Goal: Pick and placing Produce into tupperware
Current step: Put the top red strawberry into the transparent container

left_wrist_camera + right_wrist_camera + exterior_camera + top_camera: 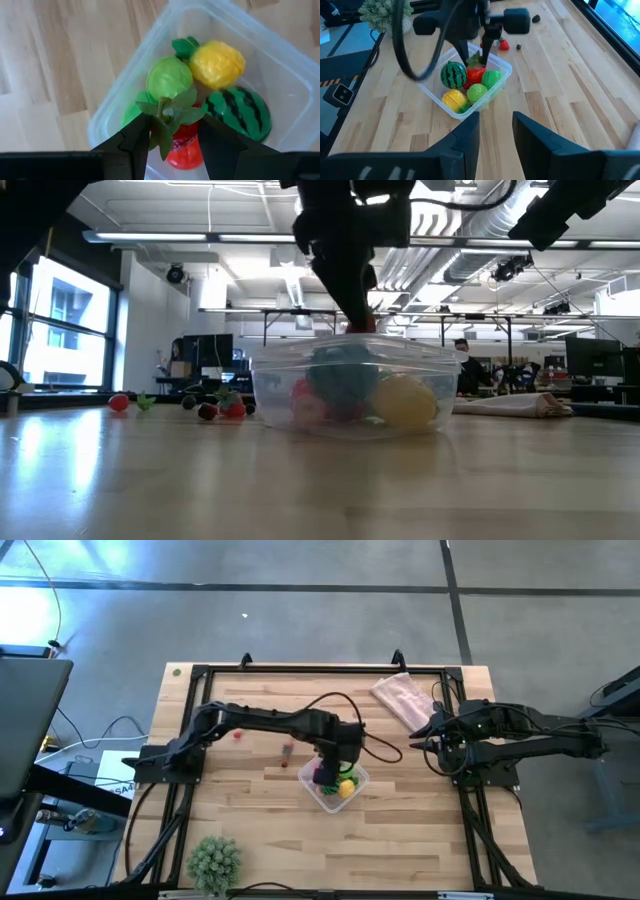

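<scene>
At the high view's centre, a red leafy produce piece [181, 145] is pinched by the left gripper [172, 137] over the tupperware [358, 780]. The right gripper [496, 130] is parked at the right edge, narrowly parted and empty.

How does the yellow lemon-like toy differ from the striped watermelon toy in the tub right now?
The bumpy yellow lemon toy is one plain colour; the round watermelon toy is green with dark stripes. The lemon toy has a textured skin, while the watermelon toy looks smooth and glossy. Both lie side by side inside the clear plastic container.
</scene>
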You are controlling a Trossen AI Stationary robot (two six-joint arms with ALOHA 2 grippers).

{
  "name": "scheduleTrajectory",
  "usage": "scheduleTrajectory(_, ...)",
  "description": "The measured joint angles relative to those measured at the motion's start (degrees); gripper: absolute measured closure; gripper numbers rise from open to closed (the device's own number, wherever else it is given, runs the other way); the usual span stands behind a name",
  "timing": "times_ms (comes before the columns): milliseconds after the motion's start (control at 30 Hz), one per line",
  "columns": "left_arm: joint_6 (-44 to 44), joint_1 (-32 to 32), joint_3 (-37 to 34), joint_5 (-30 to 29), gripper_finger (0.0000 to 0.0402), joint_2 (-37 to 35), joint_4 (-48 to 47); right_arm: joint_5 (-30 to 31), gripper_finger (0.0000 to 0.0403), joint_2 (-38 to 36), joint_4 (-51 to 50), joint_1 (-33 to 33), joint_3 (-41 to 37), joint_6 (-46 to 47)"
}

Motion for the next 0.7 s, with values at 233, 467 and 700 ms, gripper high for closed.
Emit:
scheduleTrajectory(233,0.01,-0.39,-0.28,0.06,0.0263,1.98,-3.16,0.00,0.0297,0.00,-0.06,-0.01,-0.01,0.05)
scheduleTrajectory(467,-0.41,-0.36,-0.12,0.00,0.0263,2.59,-2.62,-0.01,0.0297,0.00,-0.09,0.00,0.00,0.06)
scheduleTrajectory(700,-0.43,-0.34,-0.11,-0.15,0.0263,2.55,-2.38,0.00,0.0297,0.00,-0.11,0.01,-0.01,0.02)
